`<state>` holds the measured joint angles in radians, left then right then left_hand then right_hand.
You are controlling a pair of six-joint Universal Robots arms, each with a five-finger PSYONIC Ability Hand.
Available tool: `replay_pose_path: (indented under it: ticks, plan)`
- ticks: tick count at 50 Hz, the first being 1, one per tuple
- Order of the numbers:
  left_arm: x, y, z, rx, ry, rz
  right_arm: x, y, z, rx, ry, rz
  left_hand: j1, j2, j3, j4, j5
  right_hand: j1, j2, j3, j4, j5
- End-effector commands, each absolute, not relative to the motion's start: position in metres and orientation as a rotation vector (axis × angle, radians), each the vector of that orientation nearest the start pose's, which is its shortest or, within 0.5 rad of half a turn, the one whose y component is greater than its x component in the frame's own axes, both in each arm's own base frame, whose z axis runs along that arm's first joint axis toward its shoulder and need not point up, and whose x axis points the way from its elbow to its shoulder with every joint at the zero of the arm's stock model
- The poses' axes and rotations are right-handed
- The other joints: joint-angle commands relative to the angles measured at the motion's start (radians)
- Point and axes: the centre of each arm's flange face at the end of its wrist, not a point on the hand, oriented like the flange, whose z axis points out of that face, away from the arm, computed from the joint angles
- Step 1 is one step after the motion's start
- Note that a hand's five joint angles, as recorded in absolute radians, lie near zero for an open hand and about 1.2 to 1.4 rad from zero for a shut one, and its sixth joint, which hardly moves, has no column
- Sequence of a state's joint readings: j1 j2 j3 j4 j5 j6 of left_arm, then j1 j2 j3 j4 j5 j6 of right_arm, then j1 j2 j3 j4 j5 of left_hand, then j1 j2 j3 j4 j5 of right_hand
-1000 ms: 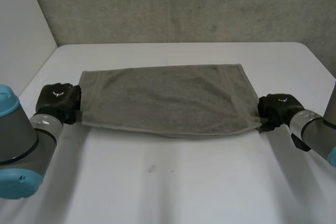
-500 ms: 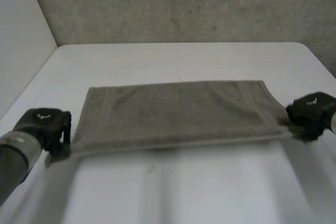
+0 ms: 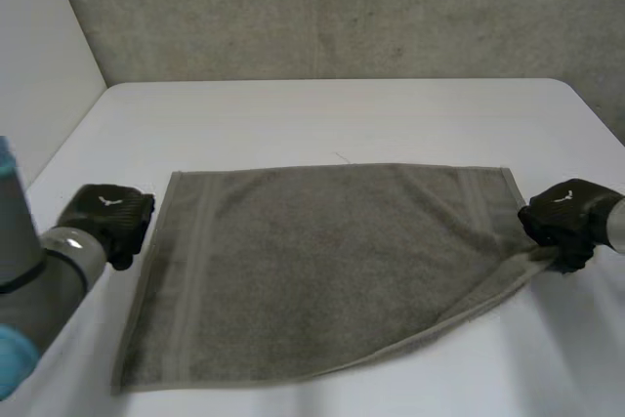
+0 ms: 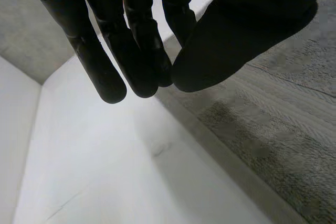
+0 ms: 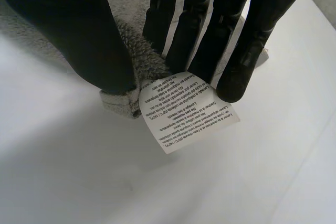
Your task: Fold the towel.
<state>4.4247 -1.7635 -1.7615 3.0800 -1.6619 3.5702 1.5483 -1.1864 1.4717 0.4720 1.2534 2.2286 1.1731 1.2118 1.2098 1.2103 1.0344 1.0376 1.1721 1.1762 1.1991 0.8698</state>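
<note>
Head view | right robot hand pinches towel corner | left robot hand beside

The towel is grey-brown, with woven stripe bands along its short edges. Its corner label is white with black print. The counter is white. The left robot hand and right robot hand are black.

Light: soft, even, moderate | Head view: white table brightest, grey wall duller, towel throws a thin soft shadow along its raised near edge | Left wrist view: left hand a dark backlit shape against the pale table | Right wrist view: white label bright, soft shade beneath it
</note>
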Motion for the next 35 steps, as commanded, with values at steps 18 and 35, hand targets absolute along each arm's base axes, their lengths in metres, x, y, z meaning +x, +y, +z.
replay_pose_path:
  ticks: [18,35]
  plan:
    - [-0.188,-0.179,0.173,1.167,2.45,-1.476,0.157,-0.308,0.173,-1.324,2.545,-1.505,-0.581,-0.62,-0.618,-0.618,-0.617,0.359,0.224,0.22,0.197,0.352]
    - [-0.182,-0.168,0.151,1.164,2.51,-1.411,0.158,-0.305,0.17,-1.323,2.537,-1.488,-0.59,-0.628,-0.626,-0.627,-0.626,0.359,0.224,0.22,0.197,0.352]
